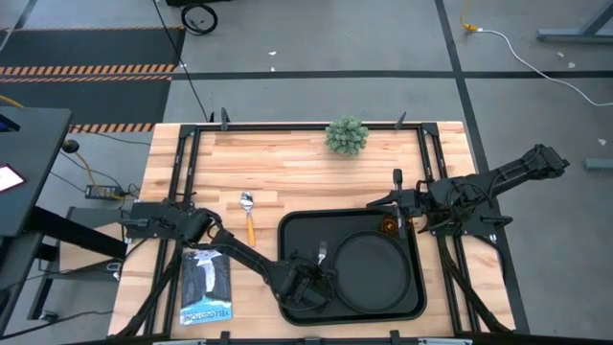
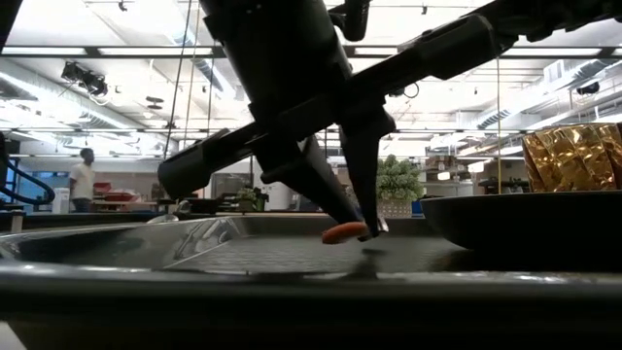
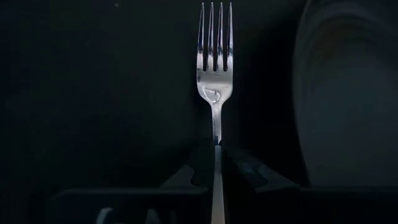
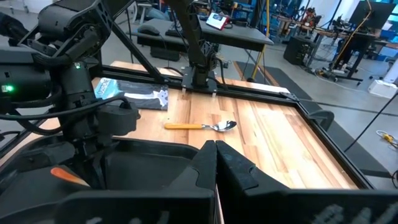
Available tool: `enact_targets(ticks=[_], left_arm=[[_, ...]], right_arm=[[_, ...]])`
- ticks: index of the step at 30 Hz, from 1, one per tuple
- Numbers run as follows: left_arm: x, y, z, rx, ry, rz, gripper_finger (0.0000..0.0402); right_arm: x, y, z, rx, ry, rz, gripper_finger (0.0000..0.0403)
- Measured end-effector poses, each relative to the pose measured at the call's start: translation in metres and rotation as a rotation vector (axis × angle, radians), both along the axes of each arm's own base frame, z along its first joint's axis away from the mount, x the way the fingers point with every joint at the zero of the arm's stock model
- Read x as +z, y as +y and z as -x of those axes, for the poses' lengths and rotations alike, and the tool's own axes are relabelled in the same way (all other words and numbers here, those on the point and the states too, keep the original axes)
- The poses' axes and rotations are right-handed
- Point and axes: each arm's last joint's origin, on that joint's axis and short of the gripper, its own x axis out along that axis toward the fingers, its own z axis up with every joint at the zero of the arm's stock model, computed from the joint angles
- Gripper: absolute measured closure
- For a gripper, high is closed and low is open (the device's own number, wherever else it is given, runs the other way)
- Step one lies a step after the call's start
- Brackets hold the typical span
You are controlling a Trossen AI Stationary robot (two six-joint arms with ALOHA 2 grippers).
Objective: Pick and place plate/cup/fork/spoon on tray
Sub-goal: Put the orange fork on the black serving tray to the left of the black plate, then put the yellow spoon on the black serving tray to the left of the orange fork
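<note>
The fork [image 3: 214, 68] is being gripped by its red-orange handle in the closed left gripper [image 1: 308, 280], over the left part of the black tray [image 1: 287, 230], tines pointing away from the gripper. The round dark plate [image 1: 369, 270] is lying in the tray just beside it. The amber cup [image 1: 390, 226] is being seen at the tray's far right corner, near the right gripper [image 4: 216, 163], whose fingers are being pressed together on nothing. The spoon [image 1: 248, 213] is lying on the wooden bench [image 1: 287, 163], left of the tray.

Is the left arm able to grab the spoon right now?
Probably not yet. Its tool is shut on the fork over the tray. The spoon lies on bare wood, nothing covering it.
</note>
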Motion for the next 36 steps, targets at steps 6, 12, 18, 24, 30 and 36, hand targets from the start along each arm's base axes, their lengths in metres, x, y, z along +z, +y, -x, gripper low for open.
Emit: enact_targets(ticks=[6, 12, 18, 24, 30, 36], left_arm=[[0.001, 0.0, -0.002, 0.006, -0.02, 0.012, 0.0376], [-0.009, -0.002, -0.004, 0.015, -0.013, 0.034, 0.0362], [-0.012, -0.002, -0.005, 0.018, -0.019, 0.031, 0.0325], [-0.012, -0.003, -0.005, 0.013, -0.022, 0.028, 0.0299], [-0.011, -0.003, -0.007, 0.015, -0.034, 0.022, 0.0294], [-0.005, -0.003, -0.007, 0.012, 0.001, 0.016, 0.0294]], right_arm=[[0.0, 0.0, 0.0, 0.003, 0.0, 0.015, 0.0396], [0.0, 0.0, 0.0, 0.004, 0.001, 0.02, 0.0396], [0.0, 0.0, 0.0, 0.006, -0.004, 0.02, 0.0396], [0.001, 0.0, 0.0, 0.011, -0.011, 0.017, 0.0396], [0.001, 0.0, 0.0, 0.011, -0.012, 0.013, 0.0396], [0.002, 0.0, 0.0, 0.011, -0.014, 0.012, 0.0396]])
